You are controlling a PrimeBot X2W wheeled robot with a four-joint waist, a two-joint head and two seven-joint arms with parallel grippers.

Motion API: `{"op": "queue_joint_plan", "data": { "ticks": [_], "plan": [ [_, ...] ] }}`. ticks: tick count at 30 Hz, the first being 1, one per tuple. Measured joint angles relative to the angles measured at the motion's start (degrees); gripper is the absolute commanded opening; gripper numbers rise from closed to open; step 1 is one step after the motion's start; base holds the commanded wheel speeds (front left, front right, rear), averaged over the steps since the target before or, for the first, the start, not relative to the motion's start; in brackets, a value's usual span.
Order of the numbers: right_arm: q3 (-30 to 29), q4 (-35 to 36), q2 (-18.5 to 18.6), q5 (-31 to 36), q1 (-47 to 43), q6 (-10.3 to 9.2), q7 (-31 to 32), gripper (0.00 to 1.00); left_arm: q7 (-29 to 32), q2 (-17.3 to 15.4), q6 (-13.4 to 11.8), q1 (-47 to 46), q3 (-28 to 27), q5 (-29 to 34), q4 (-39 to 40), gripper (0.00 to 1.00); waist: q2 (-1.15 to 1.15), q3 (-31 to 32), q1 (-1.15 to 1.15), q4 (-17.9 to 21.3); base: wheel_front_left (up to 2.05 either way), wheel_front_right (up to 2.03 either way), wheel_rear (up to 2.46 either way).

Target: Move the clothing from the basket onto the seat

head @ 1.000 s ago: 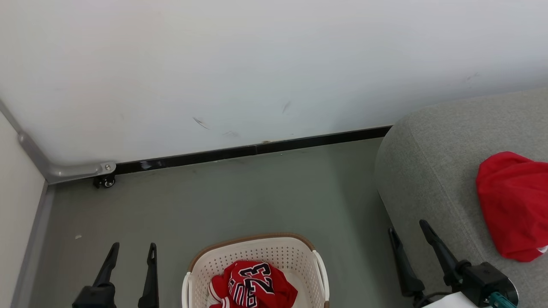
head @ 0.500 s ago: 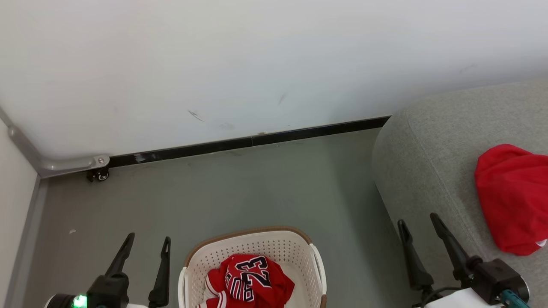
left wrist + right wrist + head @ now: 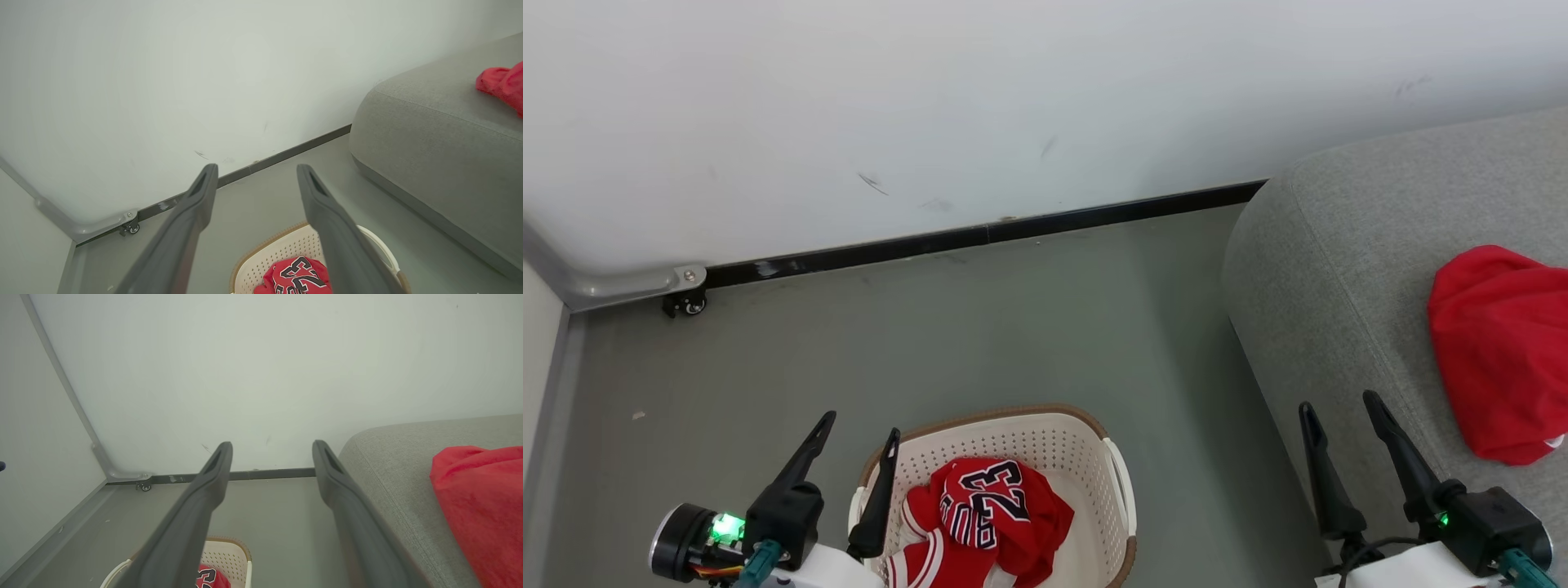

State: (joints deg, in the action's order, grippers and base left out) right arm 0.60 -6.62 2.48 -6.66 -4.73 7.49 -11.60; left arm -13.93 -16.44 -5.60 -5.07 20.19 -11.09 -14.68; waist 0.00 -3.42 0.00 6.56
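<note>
A red jersey [image 3: 992, 523] marked "23" lies crumpled in the cream basket [image 3: 1029, 437] on the floor. The same jersey [image 3: 300, 277] and basket [image 3: 286, 249] appear low in the left wrist view. A plain red garment [image 3: 1499, 351] rests on the grey seat [image 3: 1339, 278] at the right. My left gripper [image 3: 860, 423] is open and empty, its right finger over the basket's left rim. By the seat's front edge my right gripper [image 3: 1341, 398] stands open and empty. The right wrist view shows the red garment [image 3: 478, 506] on the seat [image 3: 392, 465].
A white wall [image 3: 1013, 106] with a black baseboard [image 3: 980, 237] runs across the back. A grey rail with a small caster [image 3: 682, 304] sits at the left corner. Grey floor [image 3: 980, 327] lies between the basket and the wall.
The head camera has tilted, shifting the scene up. My left gripper has moved right, now overlapping the basket's left rim. My right gripper has stayed by the seat.
</note>
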Motion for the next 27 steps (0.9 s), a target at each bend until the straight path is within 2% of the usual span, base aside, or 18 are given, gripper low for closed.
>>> {"op": "queue_joint_plan", "data": {
  "ticks": [18, 27],
  "plan": [
    [-1.7, 4.5, -0.1, 0.2, 1.3, 0.00, -0.3, 1.00, 1.3, 2.0, 4.2, -9.5, 5.4, 3.4, -7.7, 1.00, 0.00, -8.2, 0.00, 2.4, 0.00, 0.00, 0.00],
    [-1.7, 6.7, -0.1, 0.1, 5.5, 0.00, -0.9, 1.00, 1.3, 1.9, 4.7, -13.5, 5.8, 4.8, -12.8, 1.00, 0.00, -13.4, 0.00, 4.1, 0.00, 0.00, 0.00]
  ]
}}
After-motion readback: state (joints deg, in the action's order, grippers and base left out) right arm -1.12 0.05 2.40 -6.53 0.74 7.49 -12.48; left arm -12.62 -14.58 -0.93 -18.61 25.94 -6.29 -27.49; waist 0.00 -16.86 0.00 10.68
